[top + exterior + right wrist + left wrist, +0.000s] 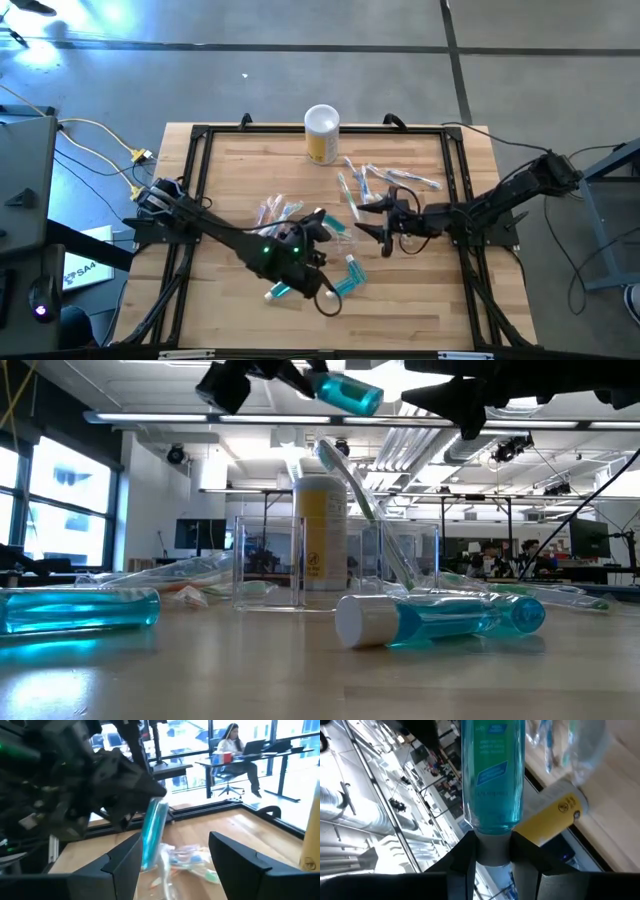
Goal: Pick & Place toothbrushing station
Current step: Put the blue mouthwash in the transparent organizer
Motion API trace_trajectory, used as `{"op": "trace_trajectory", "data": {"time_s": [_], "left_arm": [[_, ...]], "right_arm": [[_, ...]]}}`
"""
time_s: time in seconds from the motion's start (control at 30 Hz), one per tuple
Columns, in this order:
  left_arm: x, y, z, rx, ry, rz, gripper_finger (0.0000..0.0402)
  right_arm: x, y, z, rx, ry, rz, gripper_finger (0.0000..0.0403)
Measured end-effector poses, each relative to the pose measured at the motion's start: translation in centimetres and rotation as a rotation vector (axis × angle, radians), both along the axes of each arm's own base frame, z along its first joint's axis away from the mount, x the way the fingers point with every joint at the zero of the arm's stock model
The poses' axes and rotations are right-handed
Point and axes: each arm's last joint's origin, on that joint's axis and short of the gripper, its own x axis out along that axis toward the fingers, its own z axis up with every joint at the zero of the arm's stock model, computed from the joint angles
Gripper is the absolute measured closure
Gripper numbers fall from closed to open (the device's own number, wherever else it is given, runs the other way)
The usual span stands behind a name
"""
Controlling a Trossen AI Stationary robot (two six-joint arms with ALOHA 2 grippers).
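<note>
At centre frame the left end effector [492, 851] was clamped on a toothpaste tube [493, 775] by its cap; the right end effector [362, 220] gaped empty. Pass it level in the air to the right end effector.

A canister [322, 133] stands at the far middle of the surface [230, 180]. To its right lie loose toothbrushes [395, 178]; a bag [278, 211] of brushes lies left of centre. Three toothpaste tubes [348, 278] lie toward the front. The left claw [322, 226] holds a tube [492, 770] aloft at centre, facing the right claw [368, 217], parted, just beside it.
</note>
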Motion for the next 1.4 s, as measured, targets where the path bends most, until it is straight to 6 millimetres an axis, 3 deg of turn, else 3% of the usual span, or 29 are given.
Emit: {"op": "trace_trajectory", "data": {"time_s": [0.17,0.57,0.83,0.97,1.13,1.4], "left_arm": [[0.9,0.3,0.4,-0.046,-0.046,-0.014,0.0320],[1.6,1.1,0.8,-0.065,-0.082,-0.001,0.0320],[1.5,0.8,0.8,-0.075,-0.087,-0.014,0.0320],[1.6,0.9,0.8,-0.076,-0.088,-0.014,0.0320],[1.5,0.8,0.8,-0.074,-0.091,-0.013,0.0316],[1.8,0.7,0.8,-0.141,-0.093,-0.064,0.0234]], "right_arm": [[0.8,0.3,0.5,-0.013,0.000,0.004,0.0182],[4.0,0.2,-0.6,-0.012,0.112,-0.020,0.0182],[4.4,0.3,-0.2,-0.034,0.105,0.011,0.0186],[4.5,0.3,-0.4,-0.041,0.125,0.053,0.0229],[4.5,0.0,-0.6,-0.075,0.154,0.077,0.0331],[4.5,0.3,-0.7,-0.126,0.165,0.113,0.0340]]}}
